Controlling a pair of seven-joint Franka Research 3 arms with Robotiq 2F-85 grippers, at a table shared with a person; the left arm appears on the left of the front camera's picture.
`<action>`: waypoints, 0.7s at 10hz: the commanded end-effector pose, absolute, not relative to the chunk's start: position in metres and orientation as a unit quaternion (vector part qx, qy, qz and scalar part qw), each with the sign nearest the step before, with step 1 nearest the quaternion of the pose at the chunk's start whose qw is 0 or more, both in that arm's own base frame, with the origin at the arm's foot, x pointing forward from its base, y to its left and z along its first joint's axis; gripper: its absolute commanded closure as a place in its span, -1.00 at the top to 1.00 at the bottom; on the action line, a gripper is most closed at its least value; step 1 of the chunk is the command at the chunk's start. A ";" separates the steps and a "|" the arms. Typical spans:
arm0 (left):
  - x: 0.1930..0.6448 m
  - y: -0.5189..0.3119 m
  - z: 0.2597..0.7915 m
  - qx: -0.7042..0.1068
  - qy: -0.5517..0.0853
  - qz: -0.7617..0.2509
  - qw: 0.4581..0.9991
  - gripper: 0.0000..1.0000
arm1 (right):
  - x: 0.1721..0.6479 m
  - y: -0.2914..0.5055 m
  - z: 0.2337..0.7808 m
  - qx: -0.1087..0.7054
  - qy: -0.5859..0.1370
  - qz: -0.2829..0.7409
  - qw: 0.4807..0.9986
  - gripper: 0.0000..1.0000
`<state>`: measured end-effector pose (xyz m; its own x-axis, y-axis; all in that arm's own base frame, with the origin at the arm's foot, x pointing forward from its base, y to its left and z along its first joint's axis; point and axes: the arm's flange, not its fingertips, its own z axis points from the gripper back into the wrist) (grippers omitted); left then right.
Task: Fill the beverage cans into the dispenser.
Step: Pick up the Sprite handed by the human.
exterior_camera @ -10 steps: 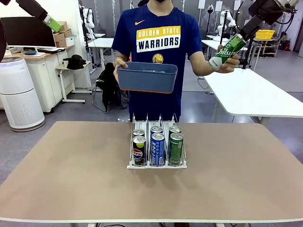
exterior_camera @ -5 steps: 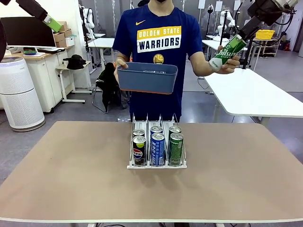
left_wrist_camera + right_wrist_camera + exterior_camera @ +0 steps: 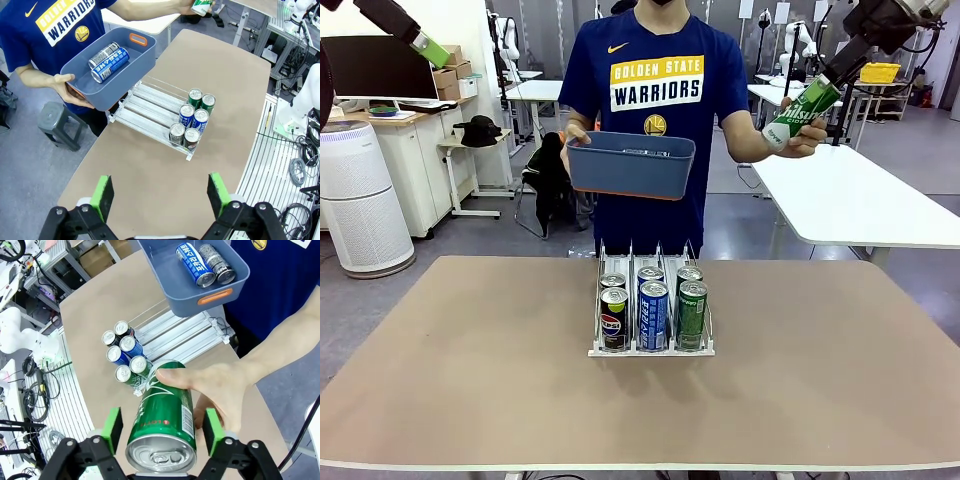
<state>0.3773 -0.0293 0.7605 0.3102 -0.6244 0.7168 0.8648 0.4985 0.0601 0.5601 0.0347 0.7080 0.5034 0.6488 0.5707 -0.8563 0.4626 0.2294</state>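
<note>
While a hand grips it | green can between right claw pads, not yet clamped | left claw wide

Black two-finger grippers with green pads on white arms; person in navy short-sleeved shirt, yellow-and-white chest lettering.

In the front view the left pincer is cut off by the top edge, so its jaws cannot be judged there. The person's hand hides part of the green can. In the front view the front cans hide the rear cans' labels. In the front view the bin hides most of its contents.
</note>
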 end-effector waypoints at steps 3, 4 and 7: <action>0.377 -0.029 0.760 -0.168 -0.346 -0.469 0.795 1.00 | 0.559 0.030 0.706 0.258 -0.196 0.458 0.828 -1.00; 0.377 -0.029 0.760 -0.168 -0.346 -0.469 0.795 1.00 | 0.559 0.029 0.707 0.261 -0.192 0.457 0.828 -0.71; 0.377 -0.029 0.760 -0.168 -0.346 -0.469 0.795 1.00 | 0.558 0.029 0.707 0.273 -0.186 0.455 0.827 -1.00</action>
<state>0.3773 -0.0293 0.7605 0.3102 -0.6244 0.7168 0.8648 0.4985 0.0601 0.5576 0.0302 0.7045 0.5138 0.6543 0.5548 -0.8538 0.4532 0.2563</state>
